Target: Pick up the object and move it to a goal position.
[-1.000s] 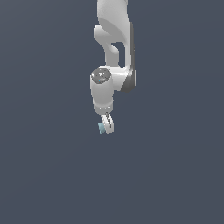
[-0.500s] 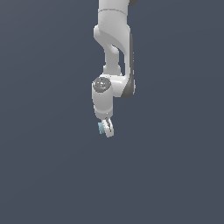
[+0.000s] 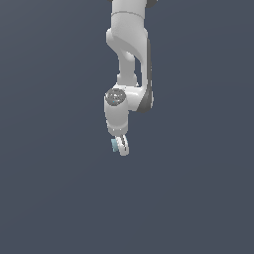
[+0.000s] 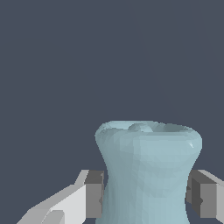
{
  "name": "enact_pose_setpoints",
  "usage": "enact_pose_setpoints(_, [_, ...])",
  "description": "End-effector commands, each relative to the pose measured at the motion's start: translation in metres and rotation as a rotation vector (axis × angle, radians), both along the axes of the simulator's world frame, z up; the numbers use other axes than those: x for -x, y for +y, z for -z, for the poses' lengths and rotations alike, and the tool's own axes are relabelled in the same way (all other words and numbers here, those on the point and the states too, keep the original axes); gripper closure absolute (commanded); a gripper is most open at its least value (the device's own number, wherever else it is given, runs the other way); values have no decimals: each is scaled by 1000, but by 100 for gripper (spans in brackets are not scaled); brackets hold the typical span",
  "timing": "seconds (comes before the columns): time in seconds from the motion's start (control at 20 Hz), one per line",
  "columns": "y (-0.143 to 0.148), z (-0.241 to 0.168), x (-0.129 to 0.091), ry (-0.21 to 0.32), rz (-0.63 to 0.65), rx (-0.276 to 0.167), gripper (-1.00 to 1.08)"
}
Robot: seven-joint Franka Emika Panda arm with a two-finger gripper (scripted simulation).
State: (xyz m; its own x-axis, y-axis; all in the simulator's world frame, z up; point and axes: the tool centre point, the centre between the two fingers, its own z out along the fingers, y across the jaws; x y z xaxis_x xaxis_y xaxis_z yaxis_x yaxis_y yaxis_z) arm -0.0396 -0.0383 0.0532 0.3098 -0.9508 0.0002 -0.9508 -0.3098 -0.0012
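Held between the two fingers (image 4: pixel 94 194) of the gripper (image 3: pixel 121 147): the object (image 4: pixel 148 170), a small pale teal spool. Pinched at the waist, with one gray pad touching each side there. Long axis across the line from pad to pad. In the wrist view, one wide flared end away from the camera, rim round and lumpy on top. Other end cut off by the picture edge. Second finger (image 4: pixel 205 197) partly cut off too.

In the exterior view, only a tiny teal bit (image 3: pixel 114 145) at the tip of the white arm (image 3: pixel 130 59), on the exterior view's left side of the fingers. Too small there to tell which way it points. Arm top cut off by the picture edge. Plain dark gray all around, no floor line to be made out.
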Motion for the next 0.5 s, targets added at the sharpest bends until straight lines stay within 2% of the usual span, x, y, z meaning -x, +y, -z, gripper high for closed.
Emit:
enact_pose_setpoints(0.0, [0, 1, 0, 1, 0, 0, 108])
enact_pose_setpoints(0.45, [-2, -15, -3, 0, 0, 0, 108])
